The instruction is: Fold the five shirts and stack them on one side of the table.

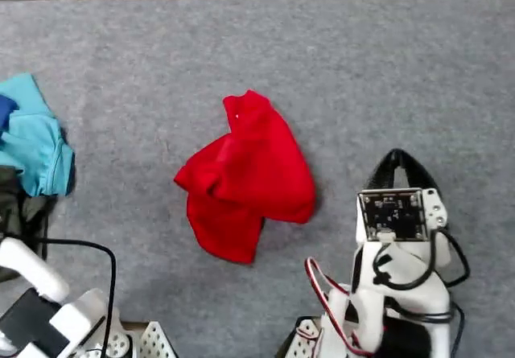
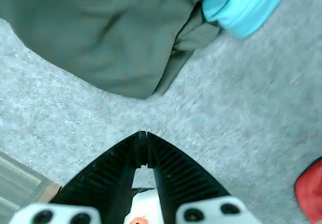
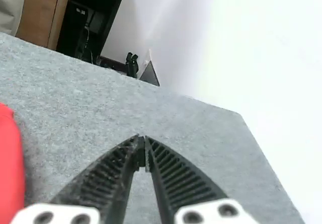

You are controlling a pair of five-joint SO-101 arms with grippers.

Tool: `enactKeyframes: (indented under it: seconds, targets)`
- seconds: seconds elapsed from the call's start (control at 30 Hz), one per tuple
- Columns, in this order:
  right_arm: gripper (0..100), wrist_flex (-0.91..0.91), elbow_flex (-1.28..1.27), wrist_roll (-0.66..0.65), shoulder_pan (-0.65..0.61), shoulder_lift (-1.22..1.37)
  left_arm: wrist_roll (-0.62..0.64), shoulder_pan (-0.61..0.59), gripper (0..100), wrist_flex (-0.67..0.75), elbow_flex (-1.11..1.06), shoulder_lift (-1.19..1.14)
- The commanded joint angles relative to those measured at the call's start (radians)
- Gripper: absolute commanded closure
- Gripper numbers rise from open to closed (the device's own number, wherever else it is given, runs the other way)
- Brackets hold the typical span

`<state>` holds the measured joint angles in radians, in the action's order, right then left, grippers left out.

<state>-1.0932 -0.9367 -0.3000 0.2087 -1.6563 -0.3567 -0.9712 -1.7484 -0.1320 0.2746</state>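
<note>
A crumpled red shirt [image 1: 245, 176] lies in the middle of the grey table [image 1: 386, 76]. At the left edge a light blue shirt [image 1: 34, 141] rests on a dark green one [image 1: 16, 205]. The left wrist view has the dark green shirt [image 2: 100, 32] and the light blue shirt [image 2: 246, 5] just beyond my left gripper [image 2: 142, 136], which is shut and empty above bare table. My right gripper [image 1: 398, 158] stands right of the red shirt, shut and empty, as the right wrist view's gripper [image 3: 141, 139] confirms. A sliver of the red shirt [image 3: 10, 168] is beside it.
The left arm's white base [image 1: 48, 310] sits at the front left corner. The right arm's base [image 1: 394, 294] is at the front right. Grey felt stretches open behind and to the right of the red shirt. Furniture [image 3: 45, 17] stands beyond the table's far edge.
</note>
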Motion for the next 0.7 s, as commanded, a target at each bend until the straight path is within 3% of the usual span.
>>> enactKeyframes:
  seconds: [0.0, 0.17, 0.37, 0.5, 0.67]
  targets:
    - [99.3, -0.101, 0.300, 0.000, 0.021, 0.219, -0.028, -0.011, 98, -0.009, -0.015, 0.082]
    - [99.3, -0.379, 0.756, 0.110, 0.019, 0.562, -0.025, 0.077, 98, -0.009, -0.078, 0.297]
    - [98.8, -0.692, 1.218, 0.201, 0.018, 0.829, 0.048, 0.210, 98, -0.009, -0.252, 0.757]
    - [88.9, -0.687, 1.285, 0.158, 0.018, 0.865, 0.091, 0.281, 98, -0.008, -0.396, 1.018]
    - [71.2, -0.687, 1.159, 0.164, -0.030, 0.860, 0.137, 0.292, 98, 0.000, -0.528, 1.095]
